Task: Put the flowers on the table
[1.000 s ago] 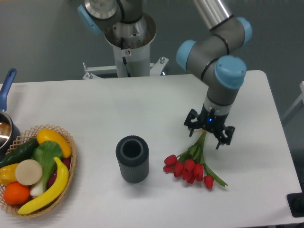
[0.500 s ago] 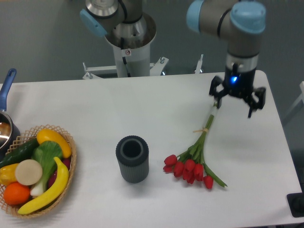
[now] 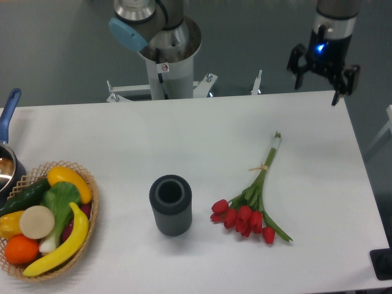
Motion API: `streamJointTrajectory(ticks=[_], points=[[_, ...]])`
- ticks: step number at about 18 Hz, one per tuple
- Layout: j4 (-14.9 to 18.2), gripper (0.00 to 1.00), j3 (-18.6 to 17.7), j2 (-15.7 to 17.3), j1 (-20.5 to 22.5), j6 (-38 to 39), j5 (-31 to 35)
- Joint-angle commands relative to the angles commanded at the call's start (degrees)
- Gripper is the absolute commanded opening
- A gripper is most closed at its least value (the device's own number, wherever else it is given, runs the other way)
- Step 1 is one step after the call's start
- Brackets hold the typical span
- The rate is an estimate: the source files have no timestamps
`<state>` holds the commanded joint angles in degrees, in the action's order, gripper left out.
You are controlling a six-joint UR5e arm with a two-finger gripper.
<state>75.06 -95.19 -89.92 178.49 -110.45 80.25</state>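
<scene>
The flowers (image 3: 252, 201), red tulip buds on long green stems tied with a tan band, lie flat on the white table (image 3: 184, 147) right of centre, buds toward the front, stem ends pointing to the back right. My gripper (image 3: 320, 78) hangs high above the table's back right edge, well clear of the stems. Its fingers are spread open and hold nothing.
A dark grey ribbed vase (image 3: 171, 205) stands upright just left of the buds. A wicker basket of fruit and vegetables (image 3: 44, 217) sits at the front left, with a blue-handled pot (image 3: 7, 153) behind it. The arm's base (image 3: 164, 55) is at the back.
The gripper left the stems and rose up and back to the right, from just above the flowers to beyond the table's back edge. The flowers stayed lying in place.
</scene>
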Motion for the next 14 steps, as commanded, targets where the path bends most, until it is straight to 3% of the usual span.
streamJointTrajectory(ticks=[5,9,14], points=[[5.01,1.00,0.36,1.58,3.35,-3.71,-0.62],[6.68,1.00,-0.79,2.82,7.65,-10.74,-1.23],[7.47,1.00,-0.88,3.08,8.37,-11.72,-1.23]])
